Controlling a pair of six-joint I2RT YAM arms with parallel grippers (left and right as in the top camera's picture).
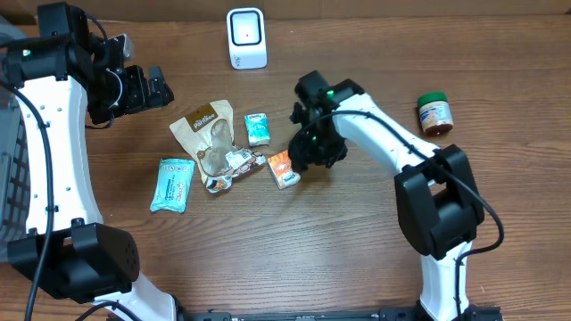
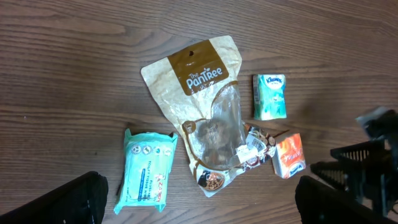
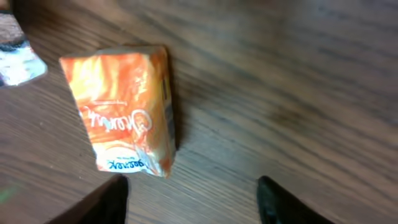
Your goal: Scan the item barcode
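**Wooden table (image 1: 357, 250), orange pack (image 1: 283, 169) not yet gripped**

Far left, the left gripper (image 1: 153, 89) hangs wide apart, empty. Mid-table lie "The PanTree" pouch (image 1: 207, 134) and a Kleenex pack (image 1: 257, 128). The orange pack rests flat beside the right gripper (image 1: 312, 152), fingers apart, empty. Best to straddle its narrow sides squarely, leaving its barcode free for the scanner (image 1: 246, 37).

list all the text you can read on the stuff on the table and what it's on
"The PanTree": on the brown snack pouch.
"Kleenex": on the green tissue pack.
Blurred, unreadable: the script logo on the orange pack.
Too small to read: the print on the teal wipes pack.
Too small to read: the label on the jar.
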